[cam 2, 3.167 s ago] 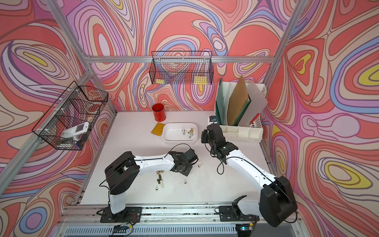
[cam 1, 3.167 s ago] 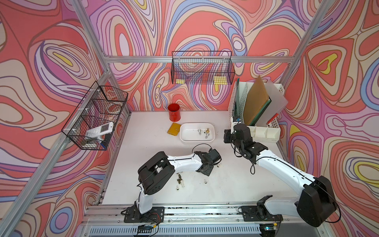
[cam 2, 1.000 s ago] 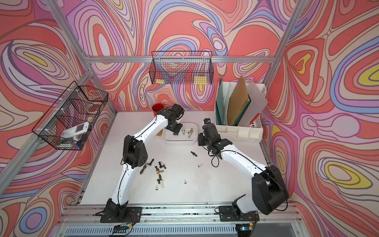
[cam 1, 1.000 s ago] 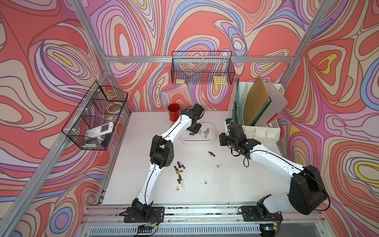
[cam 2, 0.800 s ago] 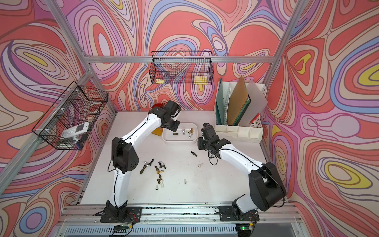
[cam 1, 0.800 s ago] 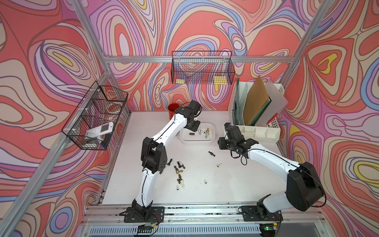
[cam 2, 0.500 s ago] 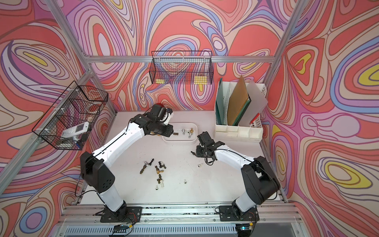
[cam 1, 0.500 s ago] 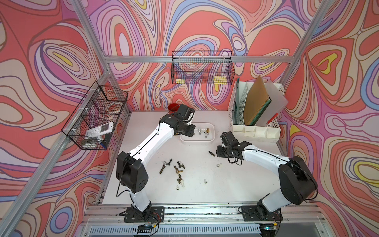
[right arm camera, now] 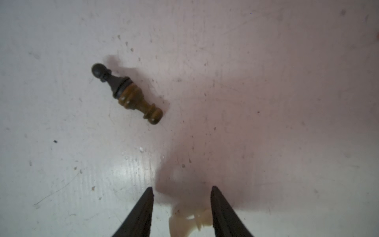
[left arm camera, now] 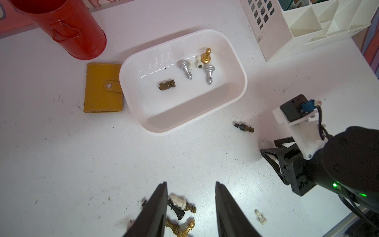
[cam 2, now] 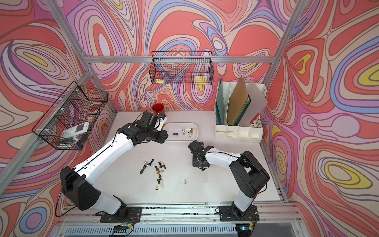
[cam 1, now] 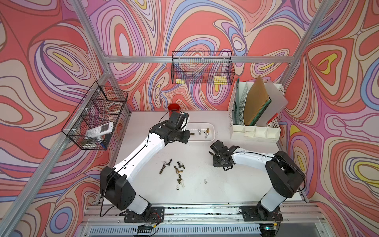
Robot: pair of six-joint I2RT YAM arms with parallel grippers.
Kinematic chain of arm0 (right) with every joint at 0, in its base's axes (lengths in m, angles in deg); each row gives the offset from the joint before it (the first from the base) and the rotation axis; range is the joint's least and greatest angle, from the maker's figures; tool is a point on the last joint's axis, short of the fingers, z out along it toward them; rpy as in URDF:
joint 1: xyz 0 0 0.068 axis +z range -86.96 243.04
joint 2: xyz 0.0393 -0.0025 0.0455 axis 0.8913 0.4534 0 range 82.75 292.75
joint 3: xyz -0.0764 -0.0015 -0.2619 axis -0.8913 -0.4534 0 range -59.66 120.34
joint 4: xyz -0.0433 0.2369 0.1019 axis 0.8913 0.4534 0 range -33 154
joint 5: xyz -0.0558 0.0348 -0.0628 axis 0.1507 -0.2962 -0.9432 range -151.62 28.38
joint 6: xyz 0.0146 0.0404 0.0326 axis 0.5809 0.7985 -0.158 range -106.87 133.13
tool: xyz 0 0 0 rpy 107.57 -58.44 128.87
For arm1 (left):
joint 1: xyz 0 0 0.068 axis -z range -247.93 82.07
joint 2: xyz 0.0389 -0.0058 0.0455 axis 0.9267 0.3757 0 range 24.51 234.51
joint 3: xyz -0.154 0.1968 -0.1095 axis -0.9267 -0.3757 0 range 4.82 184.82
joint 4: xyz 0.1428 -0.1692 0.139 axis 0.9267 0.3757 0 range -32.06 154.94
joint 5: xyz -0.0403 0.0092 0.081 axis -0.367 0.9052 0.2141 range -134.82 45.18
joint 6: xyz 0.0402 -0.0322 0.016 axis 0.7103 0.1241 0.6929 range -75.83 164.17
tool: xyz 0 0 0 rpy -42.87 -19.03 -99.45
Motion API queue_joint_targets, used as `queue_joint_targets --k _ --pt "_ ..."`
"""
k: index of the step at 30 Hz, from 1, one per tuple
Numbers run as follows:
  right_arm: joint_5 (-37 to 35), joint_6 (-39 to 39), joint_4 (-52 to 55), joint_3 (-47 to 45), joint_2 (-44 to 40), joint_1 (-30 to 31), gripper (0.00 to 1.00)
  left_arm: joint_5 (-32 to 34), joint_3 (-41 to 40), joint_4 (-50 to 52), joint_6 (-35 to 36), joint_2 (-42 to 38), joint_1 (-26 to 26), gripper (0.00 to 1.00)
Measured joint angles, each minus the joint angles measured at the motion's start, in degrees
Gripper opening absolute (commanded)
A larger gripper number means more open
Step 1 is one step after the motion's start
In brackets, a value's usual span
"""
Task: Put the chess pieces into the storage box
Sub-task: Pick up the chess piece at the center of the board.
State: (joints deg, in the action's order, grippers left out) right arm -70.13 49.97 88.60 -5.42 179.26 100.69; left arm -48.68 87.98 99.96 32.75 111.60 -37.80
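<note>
Table (cam 1: 205, 195): storage box (left arm camera: 174, 102), chess pieces (left arm camera: 244, 127), wallet (left arm camera: 102, 90), cup (left arm camera: 67, 30)

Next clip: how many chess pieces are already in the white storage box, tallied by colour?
Silver pieces: 2
Cream-white pieces: 2
Bright gold piece: 1
Dark bronze piece: 1
Total in the storage box: 6
</note>
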Motion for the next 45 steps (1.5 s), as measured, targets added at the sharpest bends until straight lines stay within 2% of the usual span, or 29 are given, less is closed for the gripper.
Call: queue_joint_targets --k 12,16,20,25,30,45 --pt "-2.47 1.18 3.93 -0.79 -1.46 2.38 0.51 0.00 -0.28 -1.01 -0.02 0.00 0.00 0.44" --pt "-2.86 1.84 4.48 -2.14 -2.29 2.54 0.50 0.07 -0.42 -1.09 -0.02 0.00 0.00 0.44" --pt "-2.43 2.95 3.63 -4.26 -3.41 2.54 0.46 0.15 -0.42 -1.14 -0.04 0.00 0.00 0.44" --pt "-1.51 4.28 1.55 -6.01 -4.61 2.56 0.36 0.15 -0.44 -1.20 -0.24 0.00 0.00 0.44" --pt "-0.98 4.87 1.05 -7.23 -5.86 2.56 0.35 0.22 -0.68 -1.27 -0.42 0.00 0.00 0.44" --pt "0.66 3.91 5.79 -6.45 -5.97 2.16 0.21 0.66 -1.07 -1.31 -0.61 -0.11 0.00 0.44"
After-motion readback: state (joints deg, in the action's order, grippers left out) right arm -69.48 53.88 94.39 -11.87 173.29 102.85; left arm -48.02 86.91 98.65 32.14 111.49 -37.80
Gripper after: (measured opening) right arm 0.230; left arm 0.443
